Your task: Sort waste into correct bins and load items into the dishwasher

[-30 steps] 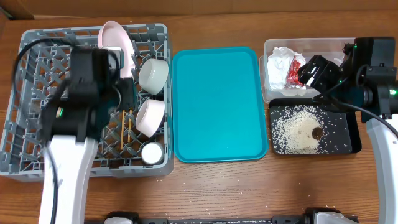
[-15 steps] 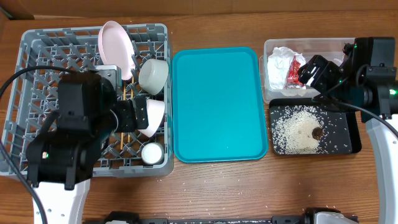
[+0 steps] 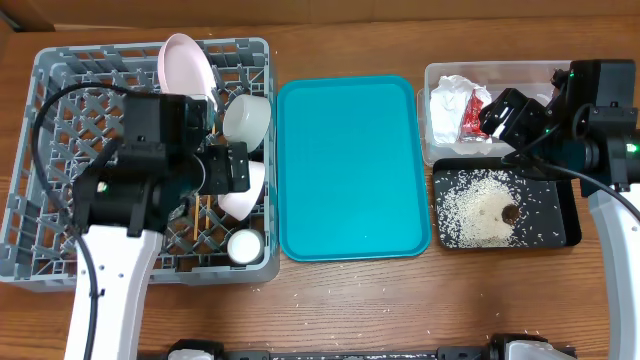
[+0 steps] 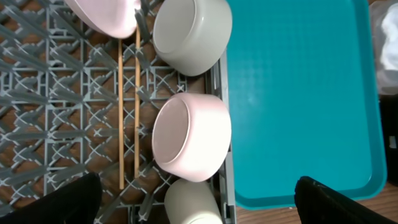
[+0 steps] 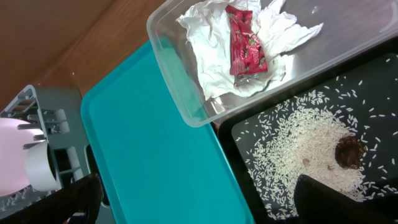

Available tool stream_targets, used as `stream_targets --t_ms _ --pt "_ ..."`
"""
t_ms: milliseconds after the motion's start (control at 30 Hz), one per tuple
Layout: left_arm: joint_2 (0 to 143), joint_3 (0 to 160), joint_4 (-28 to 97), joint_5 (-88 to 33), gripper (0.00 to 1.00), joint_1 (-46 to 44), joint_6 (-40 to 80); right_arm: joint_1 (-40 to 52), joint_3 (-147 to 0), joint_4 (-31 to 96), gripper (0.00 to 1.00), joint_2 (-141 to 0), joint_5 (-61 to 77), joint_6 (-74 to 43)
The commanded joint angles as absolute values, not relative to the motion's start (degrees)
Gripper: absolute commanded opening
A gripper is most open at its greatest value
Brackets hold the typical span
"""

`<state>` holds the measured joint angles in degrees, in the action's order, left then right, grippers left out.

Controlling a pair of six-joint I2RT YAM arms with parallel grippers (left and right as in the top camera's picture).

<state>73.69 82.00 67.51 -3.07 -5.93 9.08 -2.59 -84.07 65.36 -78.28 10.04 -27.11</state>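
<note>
A wooden table (image 3: 350, 300) seen from above; a strip of wood shows along its near edge, flecked with a few stray white grains. Three groups sit in a row with almost no wood between them; a large grey dish rack (image 3: 60, 120) on the left, a teal tray (image 3: 350, 170) in the middle with its flat surface showing, and two bins on the right.

The clear tub (image 3: 500, 72) is at the back right; it holds a crumpled white napkin (image 3: 447, 100) with a red wrapper (image 3: 472, 115) lying on it. Just in front, edge to edge with the tub, the black tray (image 3: 570, 230) holds a spread of rice grains (image 3: 470, 210) and a small brown lump (image 3: 510, 213).

In the rack, a pink plate (image 3: 188, 65) stands tilted on edge at the back; a whitish bowl (image 3: 247, 120) and a pinkish bowl (image 3: 245, 190) lie on their sides along the right wall; a white cup (image 3: 243, 246) lies at the near right corner; the chopsticks (image 4: 120, 112) lie side by side on the lattice, just left of the bowls.

The left gripper (image 3: 238, 168) hovers over the pinkish bowl, fingers spread wide and holding nothing; the right gripper (image 3: 497, 115) hangs over the tub's front edge, also spread wide and holding nothing.
</note>
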Motion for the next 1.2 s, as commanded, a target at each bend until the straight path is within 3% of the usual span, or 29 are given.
stream_targets --t_ms 0,667,1167 --pt "76.55 81.67 67.29 -4.05 1.0 -6.13 9.87 -2.63 -84.55 65.06 1.0 -77.8 9.43 -26.94" --pt "91.53 81.67 67.24 -4.08 1.0 -6.13 9.87 -2.63 -84.55 65.06 1.0 -77.8 9.43 -26.94" --pt "94.56 81.67 67.02 -4.08 1.0 -6.13 9.87 -2.63 -84.55 65.06 1.0 -77.73 9.43 -26.94"
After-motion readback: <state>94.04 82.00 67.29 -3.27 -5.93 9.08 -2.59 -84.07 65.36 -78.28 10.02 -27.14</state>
